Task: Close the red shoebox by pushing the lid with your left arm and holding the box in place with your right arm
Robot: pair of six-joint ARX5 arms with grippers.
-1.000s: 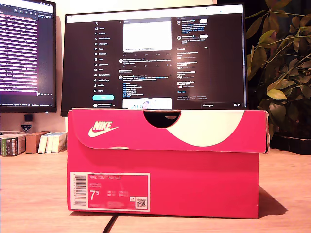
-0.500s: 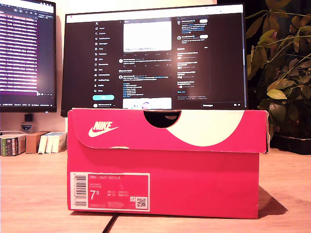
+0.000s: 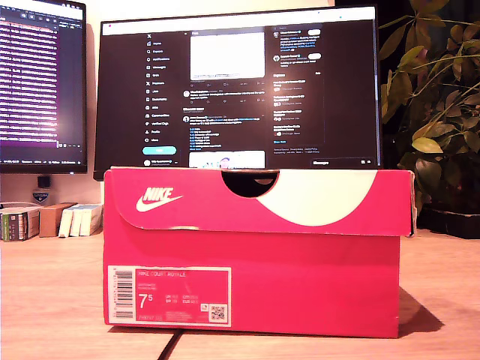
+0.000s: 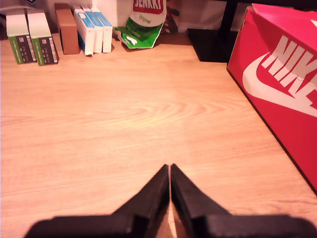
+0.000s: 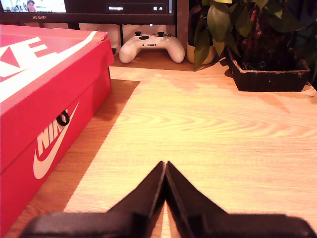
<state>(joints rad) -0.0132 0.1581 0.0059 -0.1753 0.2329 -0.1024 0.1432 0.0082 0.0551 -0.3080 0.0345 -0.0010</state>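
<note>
The red shoebox (image 3: 255,255) stands on the wooden desk (image 3: 52,292) in the middle of the exterior view, its lid (image 3: 259,199) lying down over the box. No arm shows in the exterior view. My first gripper (image 4: 170,167) is shut and empty, low over the desk, with the shoebox (image 4: 282,84) off to one side and apart from it. Shut and empty too, my second gripper (image 5: 165,163) hovers over bare wood beside the shoebox (image 5: 49,99), not touching it.
Two monitors (image 3: 240,90) stand behind the box. Small boxes (image 4: 59,32) and a green bag (image 4: 143,25) line the desk's back edge near my first gripper. A white game controller (image 5: 151,47) and a potted plant (image 5: 262,44) sit beyond my second gripper.
Only the text on the left monitor has scrolled. The box has not moved.
</note>
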